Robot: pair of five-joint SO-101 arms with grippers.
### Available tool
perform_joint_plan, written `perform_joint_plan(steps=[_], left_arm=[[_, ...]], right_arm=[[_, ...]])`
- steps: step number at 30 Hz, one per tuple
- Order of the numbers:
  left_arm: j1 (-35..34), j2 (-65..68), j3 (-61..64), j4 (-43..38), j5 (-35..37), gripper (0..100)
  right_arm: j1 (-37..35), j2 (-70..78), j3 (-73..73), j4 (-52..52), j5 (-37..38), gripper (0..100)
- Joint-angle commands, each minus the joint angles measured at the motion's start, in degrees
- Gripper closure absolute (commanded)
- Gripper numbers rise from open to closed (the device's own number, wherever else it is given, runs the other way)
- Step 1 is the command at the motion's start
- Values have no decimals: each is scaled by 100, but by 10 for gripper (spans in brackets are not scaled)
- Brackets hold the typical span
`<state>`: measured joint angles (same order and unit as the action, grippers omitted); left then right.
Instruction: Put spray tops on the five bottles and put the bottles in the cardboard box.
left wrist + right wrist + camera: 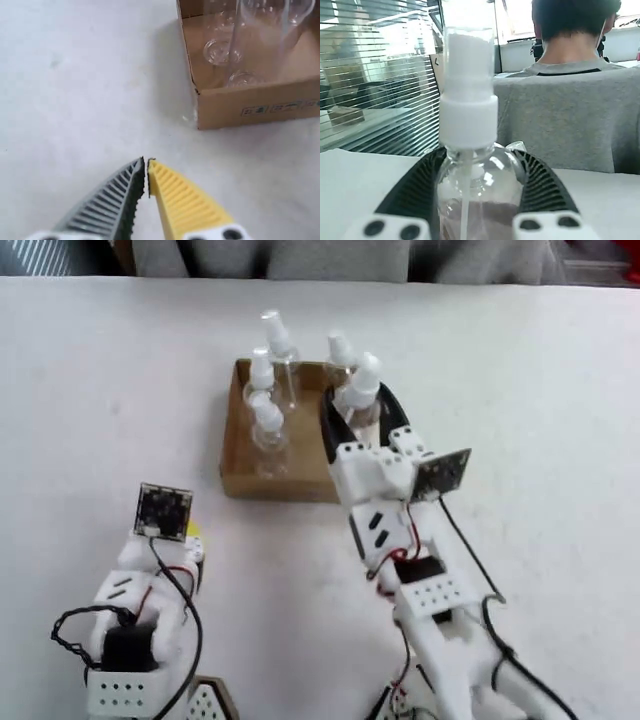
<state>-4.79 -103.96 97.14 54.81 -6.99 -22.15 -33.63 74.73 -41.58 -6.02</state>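
Observation:
A spray bottle (365,385) with a white spray top stands upright between the black fingers of my right gripper (358,405), which is shut on it at the right side of the cardboard box (238,440). In the right wrist view the bottle (470,130) sits between both fingers of the gripper (470,180). Several other clear bottles with spray tops (268,425) stand inside the box. My left gripper (190,533) rests low on the table, in front of and to the left of the box, shut with nothing in it; its tips (146,162) touch, and the box (250,107) lies beyond them.
The white table (500,360) stretches bare to the left and right of the box. Cables trail from both arm bases near the front edge. A person sits with their back turned behind the table in the right wrist view.

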Motion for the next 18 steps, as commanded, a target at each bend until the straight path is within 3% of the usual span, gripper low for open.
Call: perform_joint_plan(steps=[1, 9, 18], left_arm=[[-57, -57, -9, 9, -70, 977], [-66, -48, -9, 0, -88, 977], [-57, -48, -9, -9, -88, 977]], right_arm=[[40, 1103, -624, -699, 53, 983], [242, 3354, -1503, -1895, 70, 983], [303, 4374, -1873, -2141, 70, 983]])
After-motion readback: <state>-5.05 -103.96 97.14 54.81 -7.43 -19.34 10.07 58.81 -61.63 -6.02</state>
